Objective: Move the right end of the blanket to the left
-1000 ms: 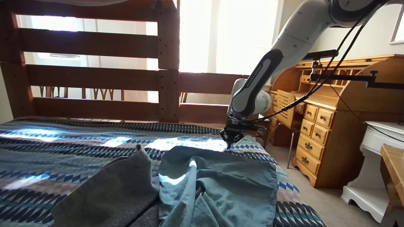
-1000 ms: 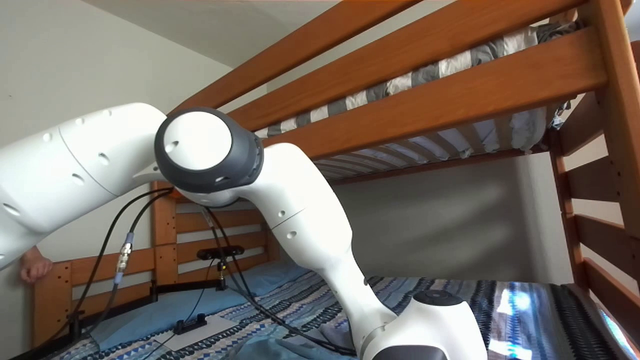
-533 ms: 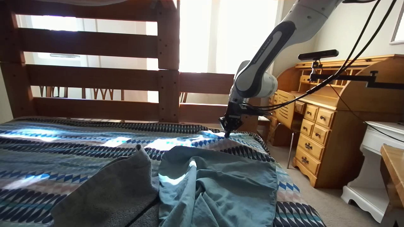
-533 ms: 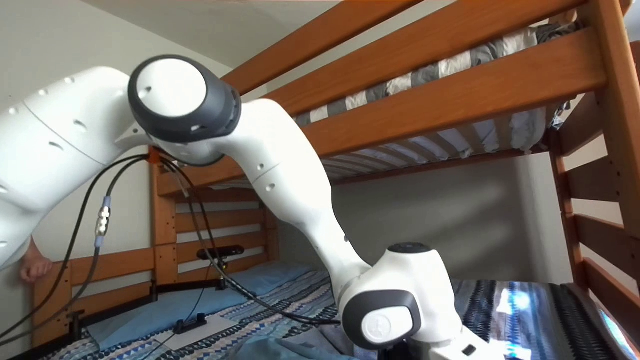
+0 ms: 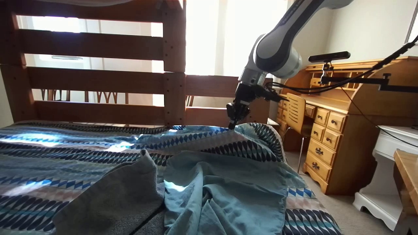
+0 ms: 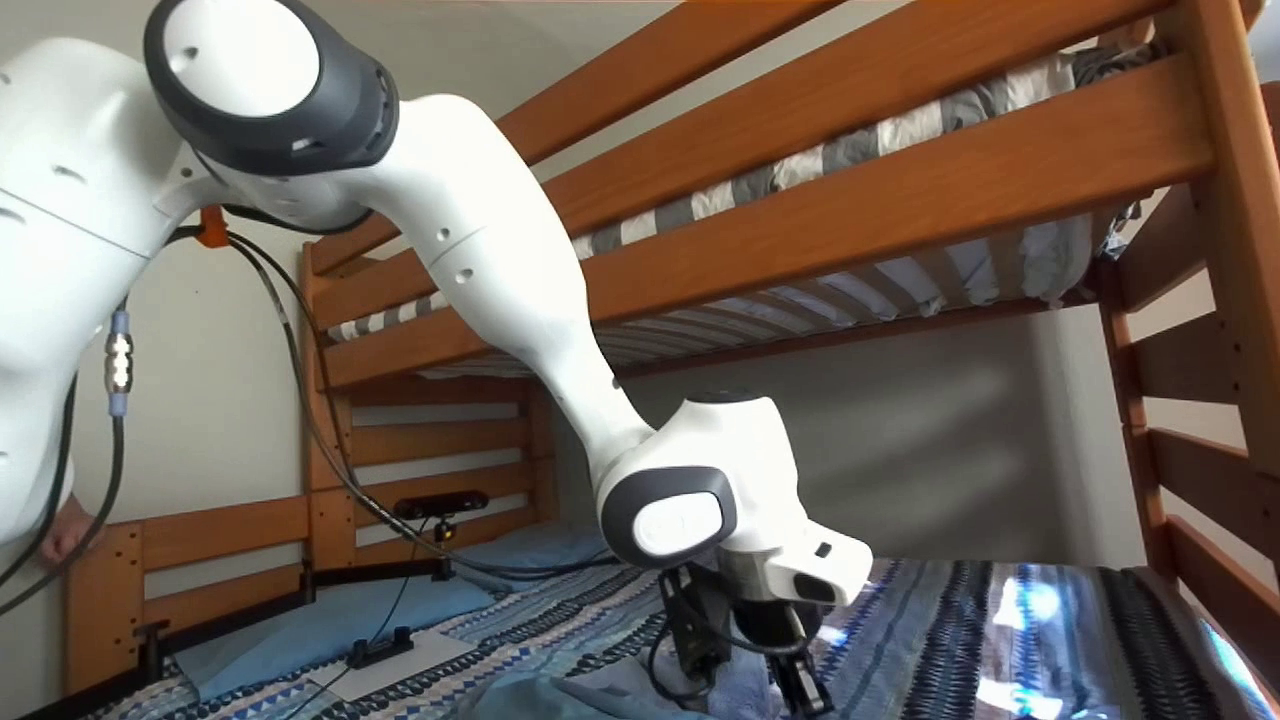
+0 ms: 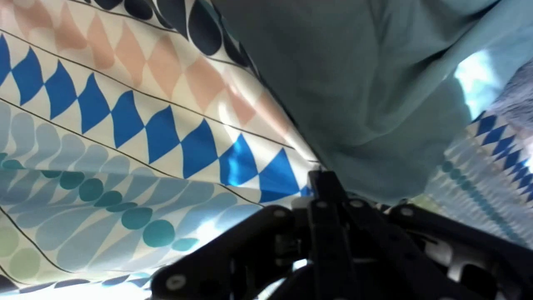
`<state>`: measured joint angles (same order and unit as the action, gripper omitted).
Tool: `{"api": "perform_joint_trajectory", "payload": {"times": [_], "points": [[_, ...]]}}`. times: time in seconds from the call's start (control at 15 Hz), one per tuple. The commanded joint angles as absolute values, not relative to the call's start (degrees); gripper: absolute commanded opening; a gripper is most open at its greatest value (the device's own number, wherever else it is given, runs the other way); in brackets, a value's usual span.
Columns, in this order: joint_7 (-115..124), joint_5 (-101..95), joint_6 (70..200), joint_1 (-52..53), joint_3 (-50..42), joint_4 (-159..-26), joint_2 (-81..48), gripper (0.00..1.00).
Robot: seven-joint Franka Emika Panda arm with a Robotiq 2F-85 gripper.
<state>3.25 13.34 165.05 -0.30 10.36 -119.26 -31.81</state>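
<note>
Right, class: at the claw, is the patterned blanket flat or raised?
Raised: in an exterior view, the blanket forms a peak at the tips of the claw, with folds sloping away.

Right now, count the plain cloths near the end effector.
2 on the blanket: a teal cloth and, left of it in an exterior view, a grey cloth. Others may be hidden.

Arched white robot arm (image 6: 510, 270) in an exterior view, black gripper (image 6: 803, 688) at its lower end, striped blanket (image 6: 960, 640) spread below, wooden upper bunk (image 6: 900, 200) overhead.
</note>
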Motion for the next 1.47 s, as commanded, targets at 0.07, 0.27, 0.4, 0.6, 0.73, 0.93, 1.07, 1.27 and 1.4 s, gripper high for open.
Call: {"api": "perform_joint_trajectory", "payload": {"times": [0.07, 0.27, 0.4, 0.6, 0.73, 0.93, 1.07, 1.27, 1.4], "points": [[-5.3, 15.6, 164.4, -2.7, 20.3, -126.6, -21.7, 0.00], [-12.0, 19.5, 162.9, -6.4, 27.8, -129.3, -17.1, 0.00], [-18.3, 24.7, 161.6, -10.1, 33.6, -130.8, -14.1, 0.00], [-29.5, 34.8, 157.5, -16.9, 42.8, -132.1, -9.9, 0.00], [-38.1, 42.5, 150.9, -21.4, 47.5, -132.4, -6.9, 0.00], [-47.9, 49.7, 139.3, -26.8, 51.3, -132.5, -3.7, 0.00], [-50.3, 49.6, 132.4, -28.9, 51.7, -132.0, -3.2, 0.00], [-52.0, 47.9, 123.7, -30.4, 51.0, -131.1, -2.9, 0.00], [-51.6, 45.7, 118.2, -30.9, 50.2, -129.7, -3.6, 0.27]]}}
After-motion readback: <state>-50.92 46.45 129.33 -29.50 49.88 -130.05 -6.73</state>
